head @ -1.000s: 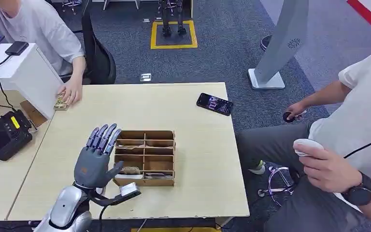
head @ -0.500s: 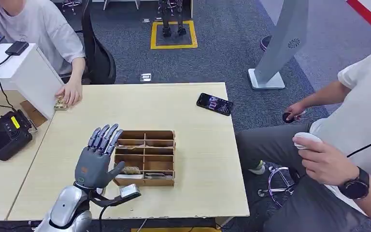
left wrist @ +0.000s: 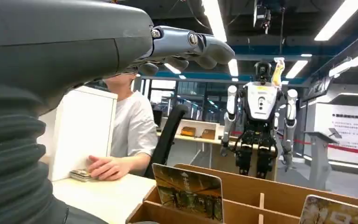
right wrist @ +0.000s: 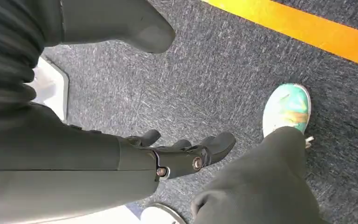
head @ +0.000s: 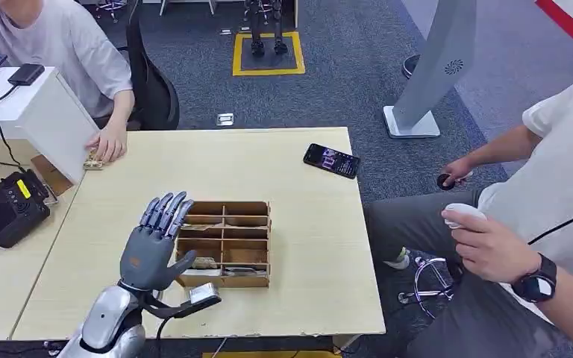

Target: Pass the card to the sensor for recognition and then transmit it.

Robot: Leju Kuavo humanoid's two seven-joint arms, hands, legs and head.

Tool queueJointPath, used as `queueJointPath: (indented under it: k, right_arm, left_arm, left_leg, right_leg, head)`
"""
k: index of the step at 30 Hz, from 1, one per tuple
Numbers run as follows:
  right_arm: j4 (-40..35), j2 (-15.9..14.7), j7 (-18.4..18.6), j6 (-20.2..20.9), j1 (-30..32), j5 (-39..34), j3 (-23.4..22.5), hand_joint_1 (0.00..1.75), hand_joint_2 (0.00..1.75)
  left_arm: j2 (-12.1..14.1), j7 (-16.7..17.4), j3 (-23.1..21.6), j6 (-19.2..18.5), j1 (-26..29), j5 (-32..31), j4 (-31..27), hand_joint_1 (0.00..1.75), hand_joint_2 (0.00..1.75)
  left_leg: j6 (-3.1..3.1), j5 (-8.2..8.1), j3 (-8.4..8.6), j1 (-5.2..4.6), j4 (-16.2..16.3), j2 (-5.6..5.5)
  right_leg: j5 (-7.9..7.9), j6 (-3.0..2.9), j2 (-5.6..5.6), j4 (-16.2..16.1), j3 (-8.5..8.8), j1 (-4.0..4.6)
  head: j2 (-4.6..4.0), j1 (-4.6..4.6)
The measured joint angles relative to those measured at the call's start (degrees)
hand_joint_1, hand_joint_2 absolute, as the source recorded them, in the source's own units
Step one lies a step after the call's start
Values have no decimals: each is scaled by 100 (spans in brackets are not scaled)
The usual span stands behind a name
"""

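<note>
In the head view, the left hand [head: 151, 242] hovers with fingers spread, holding nothing, just beside the wooden box [head: 224, 243] on the desk [head: 306, 246]. The left wrist view shows a card [left wrist: 188, 191] upright in the box; such thin stock could slip from a pinch. In the right wrist view, the right hand [right wrist: 177, 151] hangs empty, fingers loosely apart, above the carpet.

L hand [left wrist: 98, 51], grey ribbed cover w/ dark fingers [left wrist: 200, 44] extended, holds nothing, above the light wooden divided box [left wrist: 242, 196]. Picture-printed card [left wrist: 189, 191] stands upright in a box compartment; 2nd card [left wrist: 338, 212] at the frame edge. Behind: person in white shirt [left wrist: 130, 126], their hand [left wrist: 105, 167] on the pale table [left wrist: 98, 193] by a white box [left wrist: 81, 130]. White-and-black humanoid robot [left wrist: 260, 126] stands in the background.
</note>
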Motion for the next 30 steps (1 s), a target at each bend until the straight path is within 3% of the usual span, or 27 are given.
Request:
queueJointPath:
  k: [30]
  right_arm:
    - [2, 11, 2, 0, -10, 59, 0, 0, 175]
  left_arm:
    - [-111, 96, 0, 4, -250, 100, 424, 0, 175]
  left_leg:
    - [0, 1, 2, 0, 0, -1]
  right_leg:
    - [1, 0, -1, 0, 3, 0]
  head:
    - [0, 0]
